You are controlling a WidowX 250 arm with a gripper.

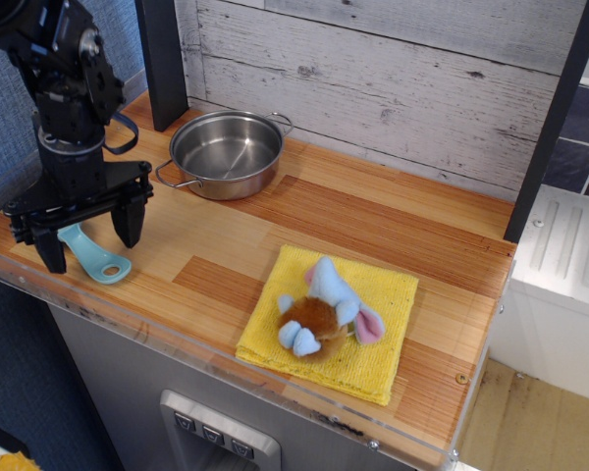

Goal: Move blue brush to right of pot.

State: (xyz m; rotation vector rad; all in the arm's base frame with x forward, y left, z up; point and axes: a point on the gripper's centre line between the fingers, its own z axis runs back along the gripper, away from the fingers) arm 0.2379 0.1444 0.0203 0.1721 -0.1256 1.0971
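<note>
We see gripper (pixel 88 233) spread wide, fingers straddling blue brush (pixel 97 259), grasping nothing. Brush flat on counter, front-left of pot (pixel 226 153), bristle end hidden behind gripper. Plush toy (pixel 322 310) on yellow cloth (pixel 381 339), front-right of pot.

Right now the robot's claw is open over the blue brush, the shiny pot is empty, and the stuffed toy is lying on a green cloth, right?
Almost. The cloth under the stuffed toy is yellow, not green; the observation.image view shows it. The rest holds: the gripper is open over the blue brush, and the pot is empty.
</note>
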